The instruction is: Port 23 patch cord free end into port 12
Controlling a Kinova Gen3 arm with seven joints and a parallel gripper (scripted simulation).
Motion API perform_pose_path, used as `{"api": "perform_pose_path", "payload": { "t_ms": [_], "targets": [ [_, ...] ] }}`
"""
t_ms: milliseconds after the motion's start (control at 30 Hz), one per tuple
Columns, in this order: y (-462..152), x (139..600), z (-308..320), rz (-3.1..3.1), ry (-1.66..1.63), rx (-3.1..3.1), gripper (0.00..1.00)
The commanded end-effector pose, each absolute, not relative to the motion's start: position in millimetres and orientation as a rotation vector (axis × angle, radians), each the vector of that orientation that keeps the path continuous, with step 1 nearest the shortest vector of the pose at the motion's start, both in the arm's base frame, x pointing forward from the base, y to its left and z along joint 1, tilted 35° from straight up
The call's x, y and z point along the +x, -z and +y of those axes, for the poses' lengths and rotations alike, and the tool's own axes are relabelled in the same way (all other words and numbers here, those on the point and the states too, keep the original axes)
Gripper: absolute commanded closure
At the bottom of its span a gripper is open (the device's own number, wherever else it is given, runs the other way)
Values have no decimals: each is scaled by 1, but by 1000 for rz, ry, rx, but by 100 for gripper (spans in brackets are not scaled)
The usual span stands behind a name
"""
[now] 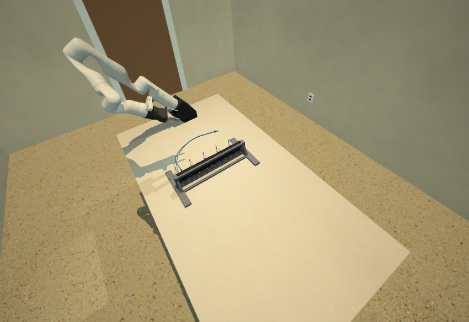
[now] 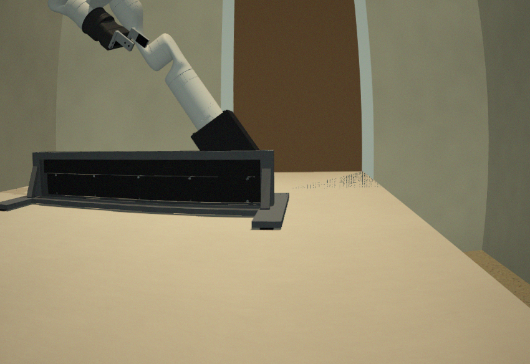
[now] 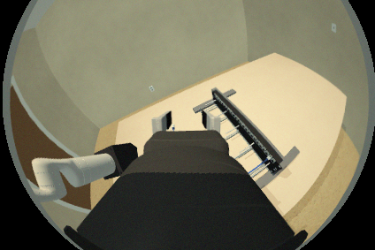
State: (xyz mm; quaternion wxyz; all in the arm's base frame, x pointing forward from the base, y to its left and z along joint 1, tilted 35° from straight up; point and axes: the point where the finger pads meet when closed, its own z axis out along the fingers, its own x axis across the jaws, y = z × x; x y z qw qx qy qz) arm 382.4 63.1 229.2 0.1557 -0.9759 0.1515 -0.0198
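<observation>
My jaws [image 1: 173,114] [image 2: 132,39] wide apart, rack [image 1: 211,160] [image 2: 154,156] [image 3: 249,128] upright nearer table's [image 1: 281,220] [image 2: 265,285] [image 3: 305,95] arm-end edge than far one, port numbers too small to read

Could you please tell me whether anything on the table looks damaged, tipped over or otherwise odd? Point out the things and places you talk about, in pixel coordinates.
Nothing stands out: the patch panel rack [image 1: 211,158] [image 2: 153,156] [image 3: 248,124] stands upright on its feet, and the blue patch cord [image 1: 189,142] curves beside it without a visible kink.

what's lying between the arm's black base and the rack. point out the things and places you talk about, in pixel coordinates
The blue cord [image 1: 198,136] [image 3: 258,168] curves across the table there, with thin pale prongs [image 1: 203,155] [image 3: 246,151] at the rack's [image 1: 209,158] [image 2: 154,156] [image 3: 250,124] back; the top view shows both.
</observation>
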Motion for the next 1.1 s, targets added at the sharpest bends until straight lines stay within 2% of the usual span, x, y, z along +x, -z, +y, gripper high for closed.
{"api": "perform_pose_path", "payload": {
  "t_ms": [0,600,1067],
  "targets": [
    [-194,381,85,443,-38,-2839,0],
    [-55,354,132,483,-239,-3141,0],
    [49,317,145,436,-156,-3452,0]
  ]
}}
